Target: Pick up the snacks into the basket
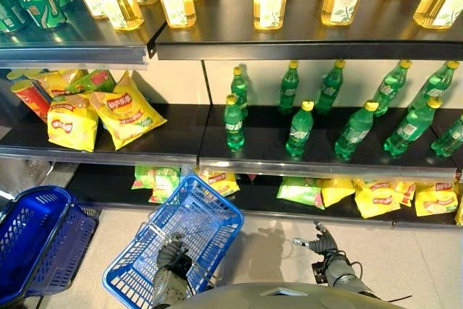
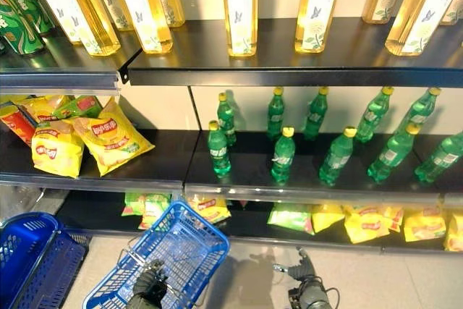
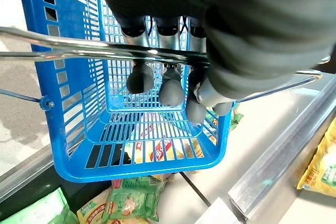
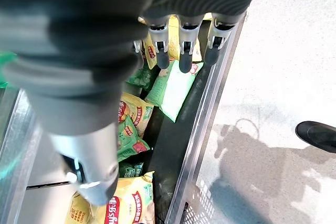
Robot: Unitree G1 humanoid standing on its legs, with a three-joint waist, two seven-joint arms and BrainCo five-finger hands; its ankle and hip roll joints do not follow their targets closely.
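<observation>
Left robot hand (image 3: 173,85) curled round the handle (image 3: 79,51) of the empty blue basket (image 1: 173,240); right robot hand (image 4: 181,51), fingers spread, hung above snack bags (image 4: 173,90) beside a shoe (image 4: 317,135).

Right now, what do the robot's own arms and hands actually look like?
Each robot hand has silver fingers ending in rounded dark tips, plus a thumb set apart. A dark ribbed cover wraps the back of the left robot hand and its wrist, and the right robot hand likewise. The forearms behind them are silver-grey. No markings are readable.
</observation>
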